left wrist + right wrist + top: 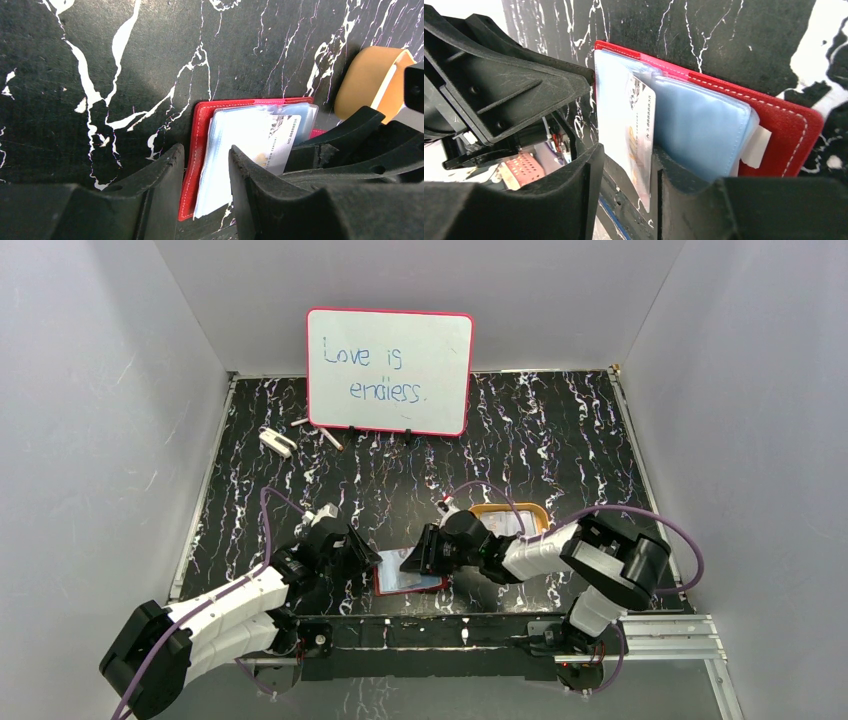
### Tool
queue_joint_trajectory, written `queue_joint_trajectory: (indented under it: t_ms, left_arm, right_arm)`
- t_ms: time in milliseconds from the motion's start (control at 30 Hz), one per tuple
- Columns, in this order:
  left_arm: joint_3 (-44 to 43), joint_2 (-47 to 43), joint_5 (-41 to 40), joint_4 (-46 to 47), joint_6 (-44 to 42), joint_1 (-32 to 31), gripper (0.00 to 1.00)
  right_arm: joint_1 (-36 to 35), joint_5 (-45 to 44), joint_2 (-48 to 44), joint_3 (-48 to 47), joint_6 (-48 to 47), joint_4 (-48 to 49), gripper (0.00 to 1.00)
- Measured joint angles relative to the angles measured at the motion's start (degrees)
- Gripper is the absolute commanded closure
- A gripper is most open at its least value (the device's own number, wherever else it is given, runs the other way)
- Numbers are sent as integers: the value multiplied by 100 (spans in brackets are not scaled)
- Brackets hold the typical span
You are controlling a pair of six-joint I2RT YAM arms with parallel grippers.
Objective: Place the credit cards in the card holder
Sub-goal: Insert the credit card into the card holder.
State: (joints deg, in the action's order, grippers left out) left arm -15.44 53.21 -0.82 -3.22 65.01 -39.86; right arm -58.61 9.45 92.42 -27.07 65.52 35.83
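From above, the open holder (405,578) lies on the bench (520,440), left fingers (366,558) and right fingers (413,560) at its sides. The left wrist shows its fingers apart over the holder's edge. The right wrist shows fingers apart around a card (641,115) partly pocketed, mid-insertion; it likely needs pushing home.
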Motion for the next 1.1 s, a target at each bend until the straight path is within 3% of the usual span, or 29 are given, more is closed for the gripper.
queue_joint_trajectory:
  t_ms: [200, 400, 1100]
  left_arm:
    - [0, 0, 2, -2, 0, 0, 63]
    - [0, -2, 2, -4, 0, 0, 63]
    - [7, 96, 175, 140, 13, 0, 63]
  right_arm:
    - [-9, -190, -299, -400, -328, -1196, 46]
    - [-28, -315, -393, -610, -474, -1764, 45]
    - [-269, -363, -28, -1346, -1032, -2553, 51]
